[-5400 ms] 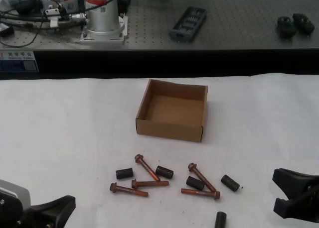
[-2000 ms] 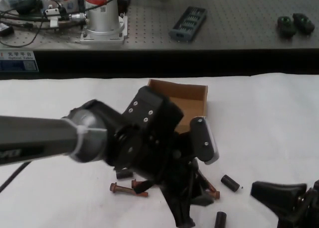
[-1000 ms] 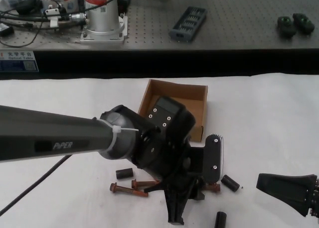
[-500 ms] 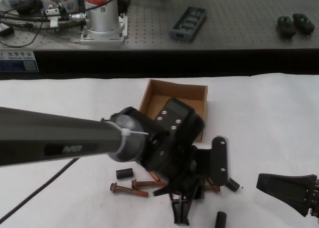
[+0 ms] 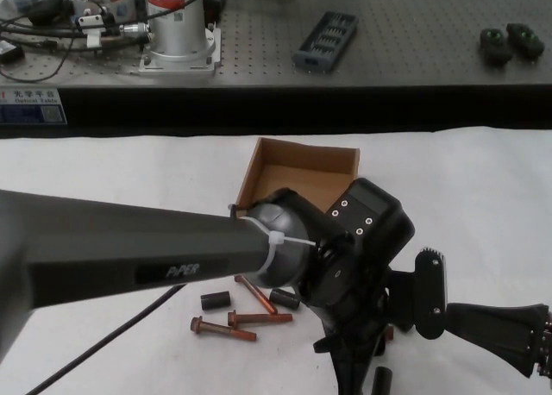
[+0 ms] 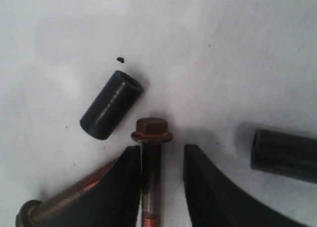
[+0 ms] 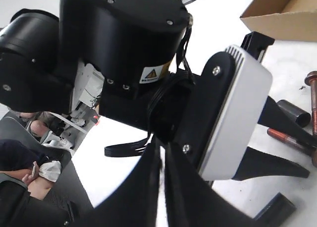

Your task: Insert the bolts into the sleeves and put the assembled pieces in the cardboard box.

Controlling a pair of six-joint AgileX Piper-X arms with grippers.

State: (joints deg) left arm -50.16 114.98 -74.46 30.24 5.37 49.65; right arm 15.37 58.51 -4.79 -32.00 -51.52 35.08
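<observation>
The bolt (image 6: 151,155) in question is lying on the white sheet (image 6: 223,48). It is a copper-coloured piece with a hexagonal flanged head and a smooth shank that is turning to thread at its far end. The left gripper (image 6: 161,150) is standing open astride it, with its black wedge-shaped fingers (image 6: 124,187) on either side of the shank. One finger is touching the shank or all but touching it, and the other is leaving a slim gap (so the bolt is not clamped).

Just beside the bolt's head a matte black cylindrical sleeve (image 6: 111,104) is lying with its hollow end showing. A second sleeve (image 6: 285,155) is lying past the other finger, and another bolt (image 6: 64,202) is slanting in beside the first finger.

The cardboard box (image 5: 306,147), plain brown and open-topped, is sitting on the sheet behind the left arm's wrist.

The right gripper (image 7: 162,157) is hovering close to that wrist. Its dark tapered fingers are drawn nearly together with only a sliver between them, and they are holding nothing.
</observation>
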